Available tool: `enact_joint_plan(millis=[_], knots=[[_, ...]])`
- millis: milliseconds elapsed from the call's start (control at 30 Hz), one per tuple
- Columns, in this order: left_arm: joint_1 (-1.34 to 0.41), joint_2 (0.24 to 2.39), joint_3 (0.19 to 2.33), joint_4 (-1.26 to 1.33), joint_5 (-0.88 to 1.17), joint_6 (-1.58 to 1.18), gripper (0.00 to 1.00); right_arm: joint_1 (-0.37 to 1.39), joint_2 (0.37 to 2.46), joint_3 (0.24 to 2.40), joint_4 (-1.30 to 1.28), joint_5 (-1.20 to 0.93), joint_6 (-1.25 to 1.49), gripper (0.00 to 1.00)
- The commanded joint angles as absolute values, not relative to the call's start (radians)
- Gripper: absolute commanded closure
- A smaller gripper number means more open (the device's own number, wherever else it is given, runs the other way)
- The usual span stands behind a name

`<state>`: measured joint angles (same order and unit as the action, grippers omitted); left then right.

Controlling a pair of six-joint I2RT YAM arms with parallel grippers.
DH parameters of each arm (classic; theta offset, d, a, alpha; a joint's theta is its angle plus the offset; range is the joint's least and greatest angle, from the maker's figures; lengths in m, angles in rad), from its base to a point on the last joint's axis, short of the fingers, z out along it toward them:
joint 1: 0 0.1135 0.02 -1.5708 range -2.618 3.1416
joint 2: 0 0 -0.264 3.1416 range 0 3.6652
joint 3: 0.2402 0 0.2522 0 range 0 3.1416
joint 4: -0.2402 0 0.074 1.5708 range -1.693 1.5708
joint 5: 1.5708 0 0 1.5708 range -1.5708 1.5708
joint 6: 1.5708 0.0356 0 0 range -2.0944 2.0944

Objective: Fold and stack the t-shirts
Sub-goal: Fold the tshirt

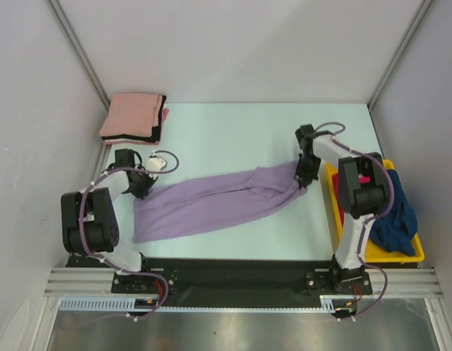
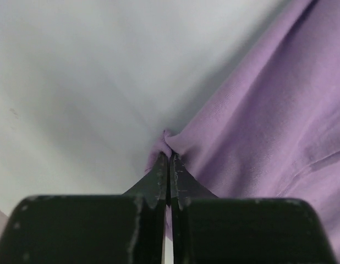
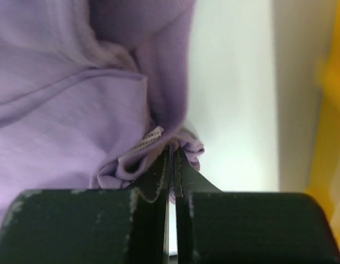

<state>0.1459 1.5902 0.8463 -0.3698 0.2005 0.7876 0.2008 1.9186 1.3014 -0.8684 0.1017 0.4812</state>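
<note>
A lavender purple t-shirt (image 1: 211, 201) lies stretched across the table between both arms. My left gripper (image 1: 143, 189) is shut on its left end, and the wrist view shows the cloth (image 2: 258, 137) pinched at the fingertips (image 2: 160, 165). My right gripper (image 1: 305, 178) is shut on its right end, where a bunched edge with a white label (image 3: 151, 137) is pinched. A folded salmon pink t-shirt (image 1: 131, 117) lies on a folded black one (image 1: 162, 124) at the back left. A dark blue t-shirt (image 1: 396, 216) and a red one (image 1: 365, 180) sit in the yellow bin (image 1: 412, 254).
The yellow bin stands right of the right arm, near the table's right edge. White walls and metal posts (image 1: 80, 51) close in the back and sides. The black arm rail (image 1: 233, 267) runs along the near edge.
</note>
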Motion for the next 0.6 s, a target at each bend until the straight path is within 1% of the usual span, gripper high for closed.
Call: enact_joint_plan(millis=[0, 67, 100, 133, 200, 233, 267, 300, 333, 367, 400, 467, 567], knots=[[0.134, 1.54, 0.801, -0.575, 0.297, 0.834, 1.0, 0.189, 2.098, 1.561, -0.637, 0.184, 0.422, 1.0], [0.098, 1.513, 0.784, -0.621, 0.328, 0.848, 1.0, 0.187, 2.17, 1.679, -0.679, 0.176, 0.416, 1.0], [0.08, 1.503, 0.769, -0.635, 0.337, 0.865, 1.0, 0.186, 2.245, 1.731, -0.692, 0.172, 0.411, 1.0], [0.04, 1.497, 0.764, -0.672, 0.356, 0.871, 0.99, 0.184, 2.278, 1.849, -0.704, 0.163, 0.407, 1.0], [0.008, 1.496, 0.773, -0.712, 0.429, 0.877, 0.99, 0.184, 2.386, 1.977, -0.733, 0.135, 0.396, 1.0], [-0.052, 1.502, 0.778, -0.739, 0.451, 0.874, 0.98, 0.186, 2.428, 2.041, -0.748, 0.13, 0.391, 1.0], [-0.078, 1.52, 0.781, -0.747, 0.465, 0.87, 0.98, 0.184, 2.463, 2.183, -0.782, 0.118, 0.39, 1.0], [-0.11, 1.531, 0.784, -0.752, 0.483, 0.858, 0.97, 0.184, 2.543, 2.25, -0.799, 0.109, 0.388, 1.0], [-0.18, 1.542, 0.785, -0.749, 0.489, 0.853, 0.97, 0.186, 2.58, 2.314, -0.824, 0.101, 0.391, 1.0], [-0.219, 1.564, 0.785, -0.747, 0.492, 0.845, 0.96, 0.186, 2.612, 2.441, -0.831, 0.088, 0.393, 1.0], [-0.288, 1.578, 0.791, -0.741, 0.503, 0.825, 0.96, 0.187, 2.673, 2.486, -0.837, 0.084, 0.405, 1.0], [-0.345, 1.612, 0.799, -0.745, 0.528, 0.815, 0.96, 0.183, 2.703, 2.546, -0.815, 0.077, 0.42, 1.0], [-0.419, 1.641, 0.811, -0.749, 0.571, 0.798, 0.95, 0.176, 2.703, 2.52, -0.717, 0.075, 0.442, 1.0]])
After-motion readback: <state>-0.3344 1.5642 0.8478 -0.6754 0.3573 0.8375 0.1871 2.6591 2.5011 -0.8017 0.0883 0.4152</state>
